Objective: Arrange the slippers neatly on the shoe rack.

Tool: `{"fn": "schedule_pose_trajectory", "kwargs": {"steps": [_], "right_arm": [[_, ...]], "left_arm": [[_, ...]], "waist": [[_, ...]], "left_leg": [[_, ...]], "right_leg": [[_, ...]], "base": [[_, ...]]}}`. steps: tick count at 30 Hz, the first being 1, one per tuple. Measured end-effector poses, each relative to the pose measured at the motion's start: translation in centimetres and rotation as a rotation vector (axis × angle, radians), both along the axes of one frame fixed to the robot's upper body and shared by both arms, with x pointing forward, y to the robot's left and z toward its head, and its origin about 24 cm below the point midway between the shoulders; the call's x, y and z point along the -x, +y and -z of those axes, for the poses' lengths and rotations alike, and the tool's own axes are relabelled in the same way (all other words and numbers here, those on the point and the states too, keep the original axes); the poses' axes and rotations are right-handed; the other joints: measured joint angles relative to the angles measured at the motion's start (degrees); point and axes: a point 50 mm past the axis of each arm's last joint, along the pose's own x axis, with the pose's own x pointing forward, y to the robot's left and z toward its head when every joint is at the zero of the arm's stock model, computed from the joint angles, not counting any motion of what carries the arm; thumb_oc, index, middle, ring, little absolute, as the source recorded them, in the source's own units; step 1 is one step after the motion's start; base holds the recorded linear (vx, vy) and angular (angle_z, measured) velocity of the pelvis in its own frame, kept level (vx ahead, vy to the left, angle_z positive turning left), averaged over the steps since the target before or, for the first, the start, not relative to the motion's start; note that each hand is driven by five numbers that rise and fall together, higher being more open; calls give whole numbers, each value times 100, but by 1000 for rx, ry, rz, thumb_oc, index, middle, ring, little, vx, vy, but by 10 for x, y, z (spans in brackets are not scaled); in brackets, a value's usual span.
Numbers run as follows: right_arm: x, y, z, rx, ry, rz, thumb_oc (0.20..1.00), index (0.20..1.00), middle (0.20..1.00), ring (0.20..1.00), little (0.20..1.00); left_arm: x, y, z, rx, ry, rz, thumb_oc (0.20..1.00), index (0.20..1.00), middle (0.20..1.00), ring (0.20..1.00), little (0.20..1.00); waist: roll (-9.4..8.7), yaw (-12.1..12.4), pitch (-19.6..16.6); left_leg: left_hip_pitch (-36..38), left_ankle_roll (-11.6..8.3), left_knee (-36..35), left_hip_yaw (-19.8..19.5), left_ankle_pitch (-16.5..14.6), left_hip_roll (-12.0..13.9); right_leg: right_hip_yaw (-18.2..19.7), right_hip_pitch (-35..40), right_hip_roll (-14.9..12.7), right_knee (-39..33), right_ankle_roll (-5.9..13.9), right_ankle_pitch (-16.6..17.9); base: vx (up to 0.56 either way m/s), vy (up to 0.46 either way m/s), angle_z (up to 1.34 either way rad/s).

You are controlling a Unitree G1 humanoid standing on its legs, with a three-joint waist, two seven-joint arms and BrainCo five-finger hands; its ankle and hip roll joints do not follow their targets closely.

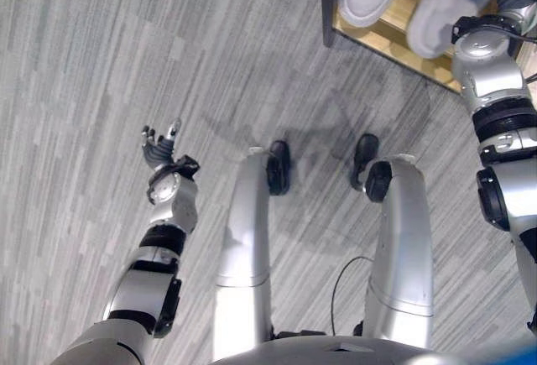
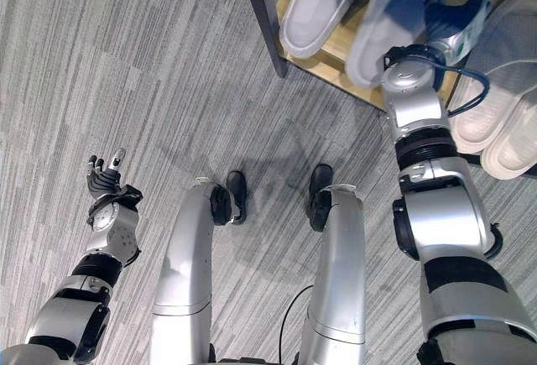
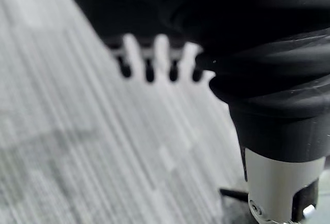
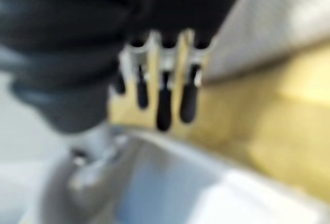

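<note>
Grey carpet lies nearest, where the left hand [image 2: 105, 176] hovers with relaxed fingers, empty. Farther off, the right hand [image 2: 453, 13] reaches with partly curled fingers over two pale slippers [image 2: 336, 0] on the wooden shoe rack [image 2: 336, 67]. Placing appears nearly done; only straightening looks left.

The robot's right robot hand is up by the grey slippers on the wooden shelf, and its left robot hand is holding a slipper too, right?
Not quite. The left robot hand holds nothing: the left eye view shows it over bare grey carpet, fingers relaxed. The rest is right: the right robot hand is up by the grey slippers on the wooden shelf.
</note>
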Motion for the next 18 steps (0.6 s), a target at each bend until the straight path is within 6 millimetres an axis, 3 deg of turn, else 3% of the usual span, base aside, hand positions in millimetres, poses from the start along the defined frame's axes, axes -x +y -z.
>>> {"fn": "schedule_pose_trajectory", "kwargs": {"steps": [9, 14, 18], "right_arm": [[5, -3, -3, -133, -127, -59, 1000, 1000, 1000, 1000, 1000], [9, -4, 17, -278, -181, -91, 1000, 1000, 1000, 1000, 1000], [8, 14, 33, -425, -248, -175, 1000, 1000, 1000, 1000, 1000]], "left_arm": [[-4, -8, -18, -28, -65, 7, 1000, 1000, 1000, 1000, 1000], [-6, -14, -22, -57, -85, 26, 1000, 1000, 1000, 1000, 1000], [-8, -16, -25, -50, -94, 25, 1000, 1000, 1000, 1000, 1000]], "waist": [[0, 137, 0], [-3, 103, -2], [-93, 99, -56]], "left_leg": [[12, 26, -101, 38, 42, -59], [78, 52, -582, 67, 256, -142], [79, 1, -806, 43, 362, -165]], "right_leg": [[24, 2, -80, -40, -2, -12], [12, 101, -128, -488, 51, 142], [-37, 121, -142, -686, 85, 213]], "base": [[-15, 22, 4], [-23, 0, 4], [-1, -4, 1]]}}
